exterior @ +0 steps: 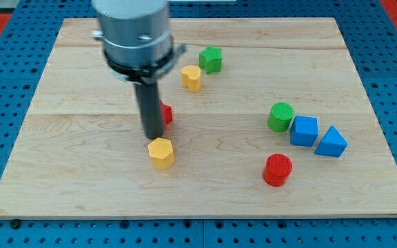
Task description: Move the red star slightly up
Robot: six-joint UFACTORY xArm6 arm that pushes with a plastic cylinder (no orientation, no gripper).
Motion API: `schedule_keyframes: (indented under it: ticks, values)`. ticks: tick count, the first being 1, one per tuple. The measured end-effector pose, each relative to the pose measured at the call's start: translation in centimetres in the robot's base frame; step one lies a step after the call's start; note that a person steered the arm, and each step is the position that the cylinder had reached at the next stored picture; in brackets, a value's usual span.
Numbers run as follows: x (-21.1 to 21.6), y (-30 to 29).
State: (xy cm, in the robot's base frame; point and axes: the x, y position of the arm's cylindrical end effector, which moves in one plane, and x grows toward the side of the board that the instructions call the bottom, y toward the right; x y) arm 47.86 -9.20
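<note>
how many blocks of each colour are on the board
red: 2, a mostly hidden block behind my tip, and a cylinder
yellow: 2
green: 2
blue: 2
total: 8

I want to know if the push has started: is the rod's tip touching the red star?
Cannot tell. In the camera view my tip overlaps the red star, which the rod mostly hides, so neither contact nor gap shows plainly.
</note>
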Motion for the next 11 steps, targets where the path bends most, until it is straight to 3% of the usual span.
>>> schedule_keyframes:
  ticks: [2, 4, 5, 6, 8, 11]
  values:
    - [-4.0, -3.2]
    - [2.3, -1.8]
    - [2.1, 3.4]
    - [0.5, 4.6]
    - [-6.4, -1.2]
    - [-7.3, -7.6]
